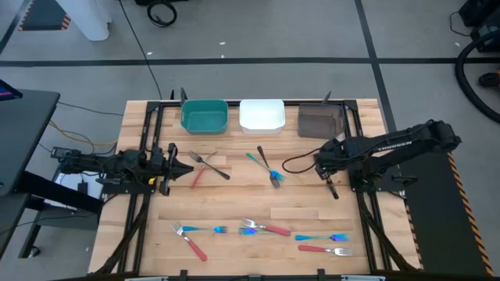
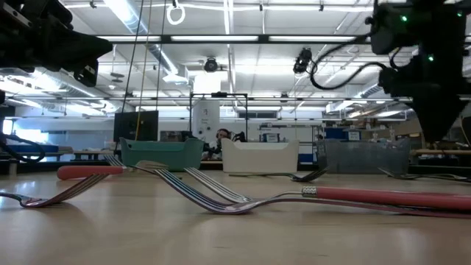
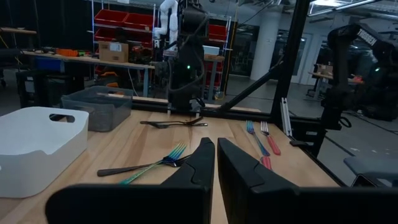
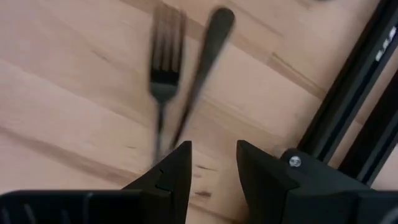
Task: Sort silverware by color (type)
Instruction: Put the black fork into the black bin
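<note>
No legible text except "TROSSEN" on the right arm — no other labels, brands, numbers or signs

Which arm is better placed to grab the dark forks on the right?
Right: the right gripper hangs open over the dark forks; the left gripper is across the table.

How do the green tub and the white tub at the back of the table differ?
The teal bin is blue-green; the white bin is plain white. The teal bin sits nearer the left arm's side, while the white bin is in the middle of the row. Both are squarish, open-topped, look empty, and stand along the table's far edge.
</note>
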{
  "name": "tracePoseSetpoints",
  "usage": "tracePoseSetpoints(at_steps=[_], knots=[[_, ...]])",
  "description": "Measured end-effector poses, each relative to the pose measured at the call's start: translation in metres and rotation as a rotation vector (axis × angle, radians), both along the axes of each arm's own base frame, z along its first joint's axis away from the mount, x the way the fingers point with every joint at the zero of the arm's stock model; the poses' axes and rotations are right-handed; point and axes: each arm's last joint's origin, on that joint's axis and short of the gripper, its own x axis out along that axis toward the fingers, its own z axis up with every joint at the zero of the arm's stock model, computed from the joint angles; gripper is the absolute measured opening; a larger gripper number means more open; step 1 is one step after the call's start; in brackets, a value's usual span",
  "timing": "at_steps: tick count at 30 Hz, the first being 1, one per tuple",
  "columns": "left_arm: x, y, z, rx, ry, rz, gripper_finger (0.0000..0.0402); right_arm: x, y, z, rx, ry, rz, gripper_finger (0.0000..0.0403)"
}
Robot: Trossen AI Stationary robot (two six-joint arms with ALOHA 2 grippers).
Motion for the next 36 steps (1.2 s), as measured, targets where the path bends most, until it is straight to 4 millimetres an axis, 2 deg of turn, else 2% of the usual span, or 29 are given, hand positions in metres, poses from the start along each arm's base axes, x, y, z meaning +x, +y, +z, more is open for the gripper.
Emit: tracePoseSetpoints(at_steps=[3, 7, 10, 36], knots=[[0.000, 0.000, 0.000, 0.000, 0.000, 0.000, 0.0027, -0.008, -0.002, -0.011, 0.000, -0.038, 0.004, 0.0134], [0.000, 0.000, 0.000, 0.000, 0.000, 0.000, 0.0027, -0.003, -0.002, -0.015, 0.030, -0.190, 0.009, 0.0134], [0.000, 0.000, 0.000, 0.000, 0.000, 0.000, 0.0027, 0.000, -0.001, -0.018, 0.051, -0.238, 0.013, 0.0134], [0.000, 0.000, 0.000, 0.000, 0.000, 0.000, 0.0027, 0.012, -0.005, -0.050, 0.020, -0.010, -0.032, 0.0134]])
